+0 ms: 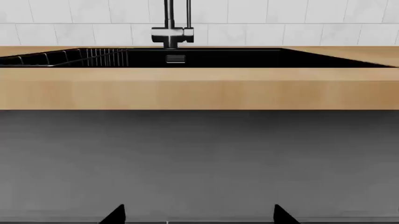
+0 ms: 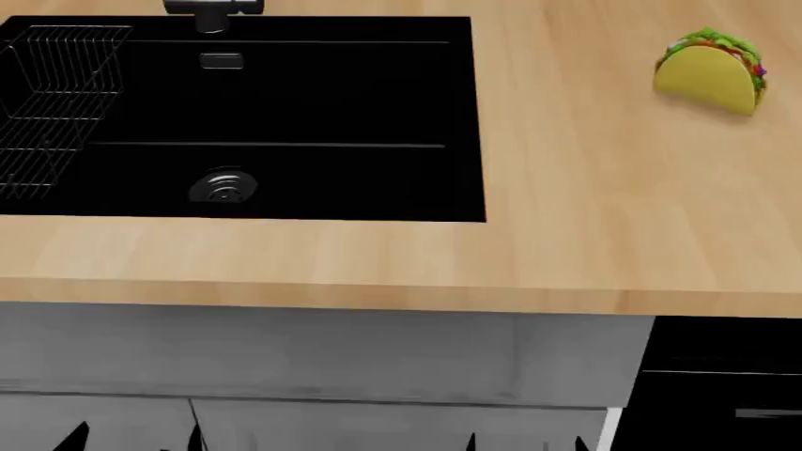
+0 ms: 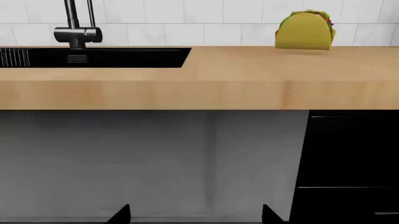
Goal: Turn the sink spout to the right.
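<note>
Plainly, both arms hang low before the cabinet front, far beneath the sink spout (image 1: 169, 21)

From left to right: the left gripper (image 1: 198, 215) has its tips spread wide and looks straight up at the upright black tube, which rises at the back rim of the sink (image 2: 467, 122); the right gripper (image 3: 195, 215), equally wide and empty, sees that spout well off toward the left, with a taco (image 3: 305, 31) on the countertop (image 2: 589, 216) nearer it; so the left arm looks better placed

pointed black claw (image 1: 197, 213) tips
</note>
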`<state>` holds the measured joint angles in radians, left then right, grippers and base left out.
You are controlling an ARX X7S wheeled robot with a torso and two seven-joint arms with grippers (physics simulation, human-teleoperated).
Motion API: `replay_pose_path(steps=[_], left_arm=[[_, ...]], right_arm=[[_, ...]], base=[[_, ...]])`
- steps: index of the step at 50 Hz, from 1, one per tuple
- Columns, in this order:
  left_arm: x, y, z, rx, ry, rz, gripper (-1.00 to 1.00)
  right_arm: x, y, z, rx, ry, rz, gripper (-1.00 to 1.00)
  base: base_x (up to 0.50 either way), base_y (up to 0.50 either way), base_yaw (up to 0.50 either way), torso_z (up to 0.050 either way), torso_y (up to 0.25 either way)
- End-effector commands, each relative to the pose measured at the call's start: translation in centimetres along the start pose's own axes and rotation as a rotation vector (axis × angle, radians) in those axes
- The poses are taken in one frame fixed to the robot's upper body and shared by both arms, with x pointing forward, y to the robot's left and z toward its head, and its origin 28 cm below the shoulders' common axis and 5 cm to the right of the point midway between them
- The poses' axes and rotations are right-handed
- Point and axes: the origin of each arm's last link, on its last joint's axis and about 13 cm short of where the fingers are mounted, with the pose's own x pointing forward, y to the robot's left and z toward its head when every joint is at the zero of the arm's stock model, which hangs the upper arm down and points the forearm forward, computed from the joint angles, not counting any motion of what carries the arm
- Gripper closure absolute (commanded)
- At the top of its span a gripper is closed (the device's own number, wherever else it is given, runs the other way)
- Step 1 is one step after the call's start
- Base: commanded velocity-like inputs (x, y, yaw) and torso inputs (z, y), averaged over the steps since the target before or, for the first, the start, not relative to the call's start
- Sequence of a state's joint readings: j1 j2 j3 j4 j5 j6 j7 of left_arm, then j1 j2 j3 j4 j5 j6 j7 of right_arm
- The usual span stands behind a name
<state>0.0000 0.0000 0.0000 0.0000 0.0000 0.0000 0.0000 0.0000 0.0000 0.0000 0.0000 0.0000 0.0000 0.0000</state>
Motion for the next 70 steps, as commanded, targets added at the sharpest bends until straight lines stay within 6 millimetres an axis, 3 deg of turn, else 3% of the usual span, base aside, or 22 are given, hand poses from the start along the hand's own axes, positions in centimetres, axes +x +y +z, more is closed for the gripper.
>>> replay_pose_path(steps=[1, 18, 58, 60, 70], left_arm=[[0.0, 0.0, 0.0, 0.000, 0.000, 0.000, -1.00], [-0.7, 0.2, 0.9, -0.071, -0.080, -0.057, -1.00], [-0.7, 0.2, 0.6, -0.051, -0.057, -0.028, -1.00], [-1.3, -0.1, 1.2, -0.065, -0.118, -0.079, -1.00], [-1.4, 0.1, 2.4, 0.008, -0.146, -0.026, -1.00]], right_arm=[[0.0, 0.0, 0.1, 0.000, 0.000, 0.000, -1.00], [0.0, 0.0, 0.0, -0.003, -0.001, -0.007, -1.00], [0.0, -0.1, 0.1, -0.003, -0.014, -0.018, -1.00], [0.0, 0.0, 0.0, -0.010, -0.006, -0.013, -1.00], [-0.1, -0.2, 2.7, -0.036, -0.073, -0.032, -1.00]], base=[[0.00, 0.00, 0.00, 0.000, 0.000], [0.00, 0.00, 0.00, 0.002, 0.000], [0.00, 0.00, 0.00, 0.050, 0.000], [0.00, 0.00, 0.00, 0.025, 0.000], [0.00, 0.00, 0.00, 0.000, 0.000]])
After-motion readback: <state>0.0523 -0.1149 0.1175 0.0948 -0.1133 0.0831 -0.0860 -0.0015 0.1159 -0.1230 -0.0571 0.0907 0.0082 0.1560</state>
